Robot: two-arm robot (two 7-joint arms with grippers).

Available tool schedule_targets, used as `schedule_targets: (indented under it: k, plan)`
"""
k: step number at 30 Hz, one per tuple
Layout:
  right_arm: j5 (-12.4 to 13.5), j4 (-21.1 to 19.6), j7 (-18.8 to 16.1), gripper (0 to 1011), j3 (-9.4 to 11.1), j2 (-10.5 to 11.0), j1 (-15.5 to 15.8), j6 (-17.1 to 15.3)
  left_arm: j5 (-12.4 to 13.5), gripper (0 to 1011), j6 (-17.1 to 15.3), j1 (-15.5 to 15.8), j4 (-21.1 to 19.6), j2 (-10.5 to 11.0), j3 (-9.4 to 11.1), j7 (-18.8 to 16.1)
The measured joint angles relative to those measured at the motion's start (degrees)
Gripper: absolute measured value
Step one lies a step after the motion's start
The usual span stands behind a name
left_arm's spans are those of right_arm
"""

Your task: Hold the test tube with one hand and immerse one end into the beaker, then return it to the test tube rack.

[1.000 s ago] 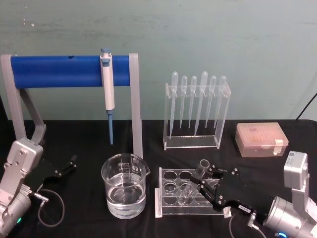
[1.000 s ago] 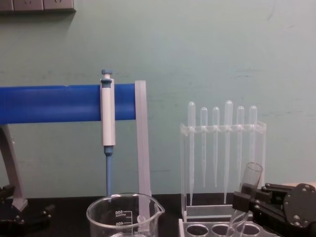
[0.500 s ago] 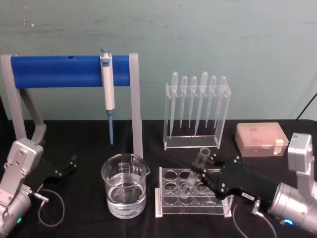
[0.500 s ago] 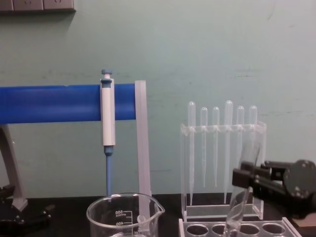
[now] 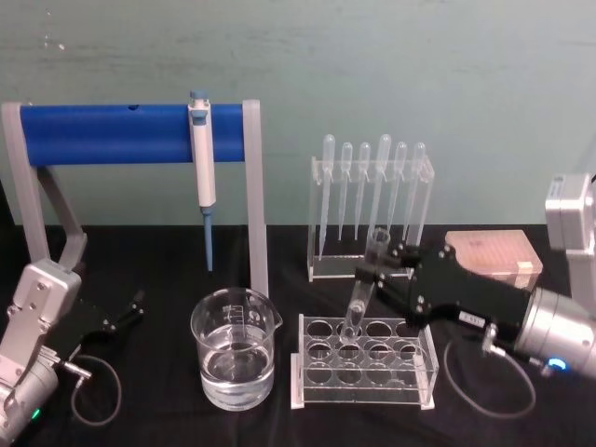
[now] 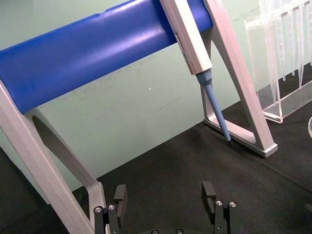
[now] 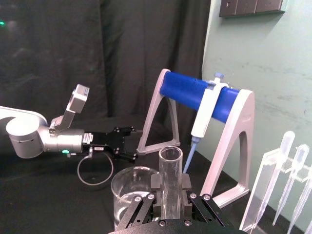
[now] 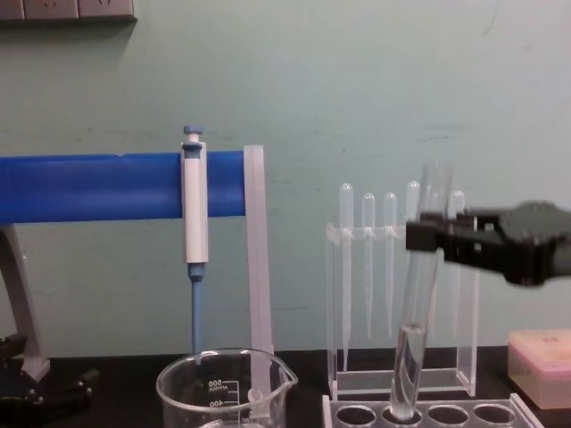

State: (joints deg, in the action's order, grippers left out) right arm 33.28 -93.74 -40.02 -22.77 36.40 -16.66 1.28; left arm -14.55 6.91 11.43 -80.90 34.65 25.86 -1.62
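The right gripper [image 5: 377, 265] was closed on the test tube [image 5: 358, 303], its two black fingers clamping the glass just below the open rim. It reached in from the right, above the far side of the test tube rack [image 5: 365, 399]. The tube hung nearly upright, its rim leaning to the right and away. In the chest view its round bottom sat at the mouth of a far-row hole, second from the left; whether it touched the rack could not be told. The beaker [image 5: 235, 358], partly filled with clear liquid, stood just left of the rack, apart from the tube. The left gripper [image 5: 126, 312] lay parked low at the near left beside the foot of the blue-barred stand [image 5: 130, 133], fingers spread wide and holding nothing.
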Motion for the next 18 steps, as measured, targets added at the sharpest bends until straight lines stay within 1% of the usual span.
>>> schedule_targets:
  k: [1,3,6,7,10,12,13,16,18]
  plan:
    - [0.1,-0.6,0.2,224,-0.2,0.4,-0.8,-1.1,0.0,1000,0.0,0.0,0.0,0.0,0.0,0.0]
    - [0.3,-1.1,0.2,224,-0.4,0.7,-1.9,-2.0,0.0,1000,0.0,0.0,0.0,0.0,0.0,0.0]
    - [0.4,-1.6,0.1,224,-1.4,0.8,-4.6,-3.8,0.0,1000,0.0,0.0,0.0,0.0,0.0,0.0]
    - [0.4,-1.6,0.1,224,-1.4,0.8,-4.6,-3.8,0.0,1000,0.0,0.0,0.0,0.0,0.0,0.0]
    - [0.5,-1.1,-0.6,224,-3.0,-0.1,-7.9,-5.2,0.0,1000,0.0,0.0,0.0,0.0,0.0,0.0]
    - [0.5,-0.7,-0.8,224,-3.7,-0.6,-9.0,-5.7,0.0,1000,0.0,0.0,0.0,0.0,0.0,0.0]
    - [0.6,-0.2,-1.1,224,-4.4,-1.3,-10.3,-6.0,0.0,1000,0.0,0.0,0.0,0.0,0.0,0.0]
    - [0.7,0.5,-1.5,224,-5.3,-2.2,-11.8,-6.3,0.0,1000,0.0,0.0,0.0,0.0,0.0,0.0]
    - [0.8,1.7,-2.0,224,-6.7,-3.5,-13.9,-6.4,0.0,1000,0.0,0.0,0.0,0.0,0.0,0.0]
